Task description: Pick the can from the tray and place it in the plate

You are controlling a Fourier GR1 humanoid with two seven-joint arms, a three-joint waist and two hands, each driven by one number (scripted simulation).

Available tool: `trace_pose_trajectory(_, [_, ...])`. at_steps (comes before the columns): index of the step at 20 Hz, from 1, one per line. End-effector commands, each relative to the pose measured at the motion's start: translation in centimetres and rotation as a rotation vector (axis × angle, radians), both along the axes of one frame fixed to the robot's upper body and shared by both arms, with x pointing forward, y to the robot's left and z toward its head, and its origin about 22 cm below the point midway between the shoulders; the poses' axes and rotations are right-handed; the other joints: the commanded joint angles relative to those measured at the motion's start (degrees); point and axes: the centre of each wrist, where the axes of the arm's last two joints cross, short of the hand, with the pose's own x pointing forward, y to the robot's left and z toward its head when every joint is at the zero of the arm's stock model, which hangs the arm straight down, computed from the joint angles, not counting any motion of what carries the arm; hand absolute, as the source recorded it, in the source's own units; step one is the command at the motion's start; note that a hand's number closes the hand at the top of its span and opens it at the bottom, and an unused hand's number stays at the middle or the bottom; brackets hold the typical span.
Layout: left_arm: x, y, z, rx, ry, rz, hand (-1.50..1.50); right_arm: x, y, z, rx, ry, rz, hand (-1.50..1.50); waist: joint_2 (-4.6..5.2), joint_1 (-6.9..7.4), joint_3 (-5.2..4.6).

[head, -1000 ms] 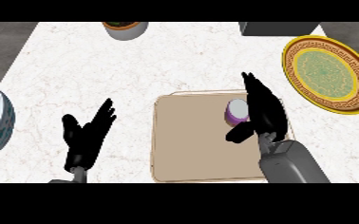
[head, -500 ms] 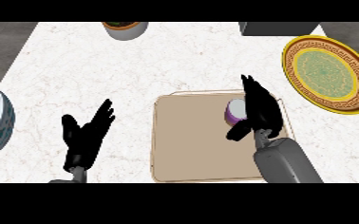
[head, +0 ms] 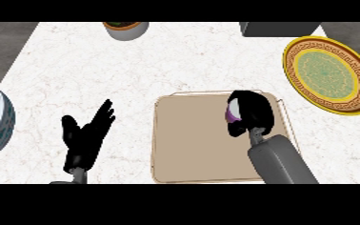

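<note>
A purple can [head: 231,111] stands at the back right of the tan tray [head: 197,143]. My right hand [head: 254,112] is curled round it from the right, hiding most of it; only its left side and pale top edge show. The green plate with a gold and orange rim [head: 325,73] lies at the right edge of the counter, apart from the tray. My left hand [head: 85,138] rests open at the lower left, fingers up, well left of the tray.
A grey pot with a brown rim [head: 126,29] stands at the back of the counter. A dark box [head: 277,28] sits at the back right. A bluish round edge [head: 4,120] shows at the far left.
My right hand's fingers, straight beside the can before, have curled over and round it. The left hand has not moved.
</note>
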Motion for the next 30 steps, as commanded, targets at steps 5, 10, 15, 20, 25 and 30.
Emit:
trace_pose_trajectory(5, [-0.5, -1.2, -0.3, -0.017, 0.011, -0.011, 0.00, -0.3, -1.2, -1.4, -0.068, -0.047, 0.036, 1.50, 0.14, -0.11, 0.10])
trace_pose_trajectory(10, [-0.7, -1.1, 0.2, 0.003, 0.002, 0.009, 0.00, -7.3, 0.1, -1.9, 0.036, -0.037, 0.283, 1.50, -0.13, -0.89, 0.10])
trace_pose_trajectory(15, [-1.3, 0.1, -0.7, -0.023, 0.015, -0.006, 0.00, -10.2, -1.8, 0.7, 0.145, -0.343, 0.339, 1.50, -0.14, -1.05, 0.11])
trace_pose_trajectory(20, [-1.6, -0.2, -0.7, -0.001, 0.002, 0.015, 0.00, -11.5, -3.5, 2.3, 0.186, -0.639, 0.257, 1.50, -0.15, -1.10, 0.15])
trace_pose_trajectory(25, [0.3, -0.2, 0.5, -0.005, -0.016, 0.001, 0.00, -12.1, -4.7, 4.9, 0.322, -0.739, 0.084, 1.50, 0.02, -1.00, 0.12])
trace_pose_trajectory(30, [0.1, 0.6, -1.9, -0.018, 0.004, 0.006, 0.00, -11.2, -9.0, 5.9, 0.421, -0.795, -0.069, 1.50, 0.18, -0.89, 0.11])
